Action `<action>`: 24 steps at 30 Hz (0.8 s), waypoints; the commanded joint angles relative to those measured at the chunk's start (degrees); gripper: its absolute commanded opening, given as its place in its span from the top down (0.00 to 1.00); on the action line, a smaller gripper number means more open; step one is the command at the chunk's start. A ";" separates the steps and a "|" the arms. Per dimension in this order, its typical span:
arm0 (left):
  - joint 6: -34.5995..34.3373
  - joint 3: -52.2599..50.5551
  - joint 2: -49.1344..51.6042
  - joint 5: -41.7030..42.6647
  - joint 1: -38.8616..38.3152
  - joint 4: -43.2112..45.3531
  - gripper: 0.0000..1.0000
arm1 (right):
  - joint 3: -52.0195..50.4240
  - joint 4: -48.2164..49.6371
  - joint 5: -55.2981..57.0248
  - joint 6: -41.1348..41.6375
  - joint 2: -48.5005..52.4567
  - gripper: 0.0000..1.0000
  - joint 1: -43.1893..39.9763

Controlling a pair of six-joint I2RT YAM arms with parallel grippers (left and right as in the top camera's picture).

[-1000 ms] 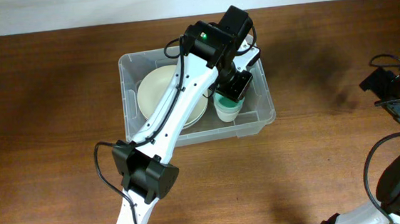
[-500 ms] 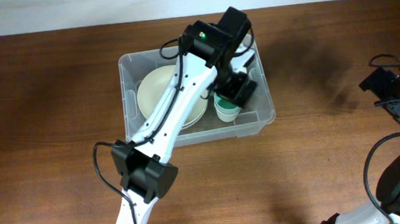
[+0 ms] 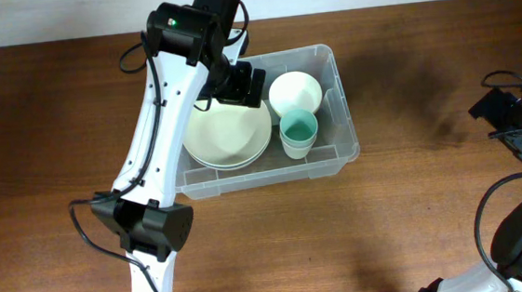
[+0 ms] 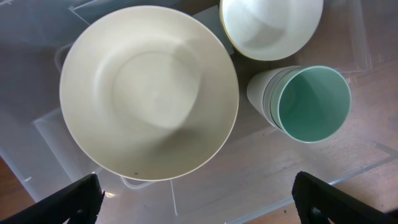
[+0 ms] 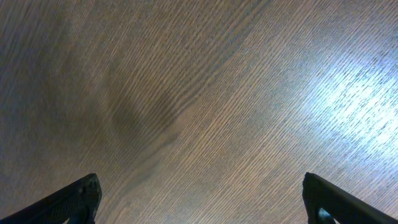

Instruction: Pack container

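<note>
The container [image 3: 272,172] is a clear plastic bin in the middle of the table. Inside it lie a large cream bowl [image 3: 227,135], a small white bowl [image 3: 295,92] at the back right and a teal cup [image 3: 298,135] in front of that. My left gripper [image 3: 240,84] hovers open over the bin's back middle, holding nothing. From the left wrist I look straight down on the cream bowl [image 4: 149,93], the white bowl [image 4: 270,28] and the teal cup [image 4: 309,104], with my left gripper [image 4: 199,202] spread wide. My right gripper [image 5: 202,199] is open above bare wood.
The right arm [image 3: 511,122] rests at the far right edge of the brown wooden table [image 3: 435,216]. The left arm's white links reach from the front left up over the bin's left half.
My left gripper opened and swung left and back across the bin, uncovering the small white bowl beside the teal cup. The right arm has stayed still.
</note>
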 commanded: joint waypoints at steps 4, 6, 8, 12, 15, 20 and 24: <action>-0.81 -0.07 -1.20 -2.40 0.13 -0.22 0.01 | -0.04 0.02 0.24 0.28 -0.37 0.01 0.15; 0.66 -0.07 -1.22 -2.64 0.15 -0.22 0.01 | -0.04 0.02 0.24 0.28 -0.37 0.01 0.15; 1.97 -0.07 -1.20 -3.04 0.15 -0.22 0.01 | -0.04 0.02 0.24 0.28 -0.37 0.01 0.15; 7.89 -0.07 -1.20 -3.06 0.15 0.22 0.01 | -0.04 0.02 0.24 0.28 -0.37 0.01 0.15; 13.42 -0.09 -1.20 -3.02 0.13 1.64 0.01 | -0.04 0.02 0.24 0.28 -0.37 0.01 0.15; 23.06 -0.94 -1.92 -0.59 0.09 10.58 0.01 | -0.04 0.02 0.24 0.28 -0.37 0.01 0.15; 30.67 -11.91 -7.89 4.79 0.09 24.70 0.01 | -0.04 0.00 0.24 0.28 -0.37 0.01 0.15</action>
